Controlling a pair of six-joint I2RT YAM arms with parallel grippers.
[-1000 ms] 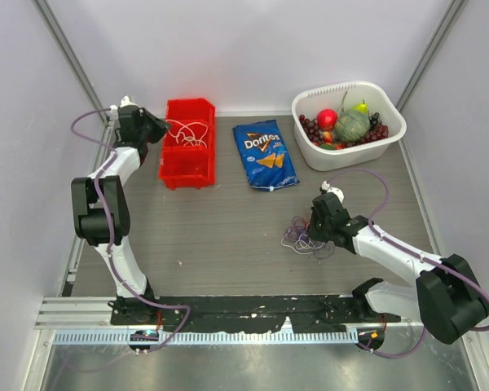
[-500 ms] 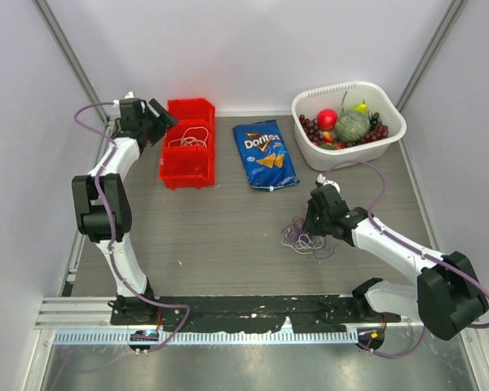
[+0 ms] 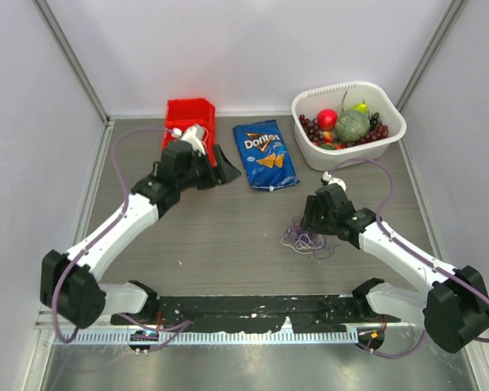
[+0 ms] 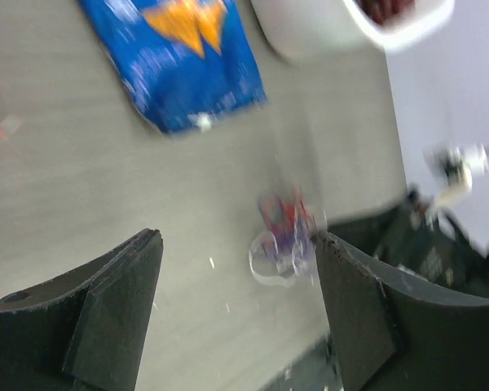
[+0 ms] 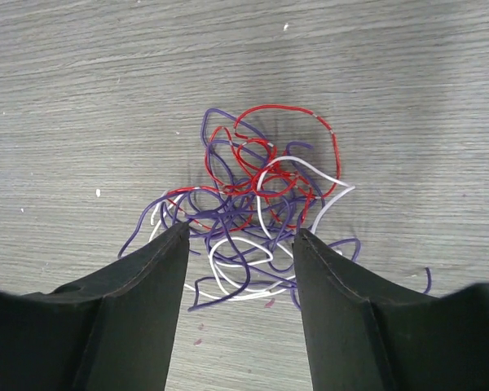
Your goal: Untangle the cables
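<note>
Grey wood-grain table (image 3: 228, 228), seen from above, with the cables (image 3: 308, 239) lying right of centre – a loose knot of red, white and purple loops, flat on the surface and held by nothing.

The right gripper (image 3: 314, 218) hangs just over the knot. In its wrist view its jaws stand apart, with the nearest white and purple loops lying between the fingertips. Whether the fingers touch a strand cannot be told. The left gripper (image 3: 224, 167) is far and left of the knot, well apart from it, jaws apart and empty. Its wrist view is blurred but shows the cables ahead between its fingers.

The step in hand looks like picking a fresh grasp on the knot. The next move likely calls for each gripper to pinch one strand, ideally of different colours, then draw them apart slowly so the loops loosen rather than tighten.

Containers: a red bin (image 3: 187, 110) at the far left is partly hidden by the left arm, a white cable visible inside it. A white tub (image 3: 348, 85) at the far right holds fruit – a red apple (image 3: 327, 119), a green melon (image 3: 352, 126), dark grapes (image 3: 314, 130). A blue chip bag (image 3: 264, 155) lies between them.
</note>
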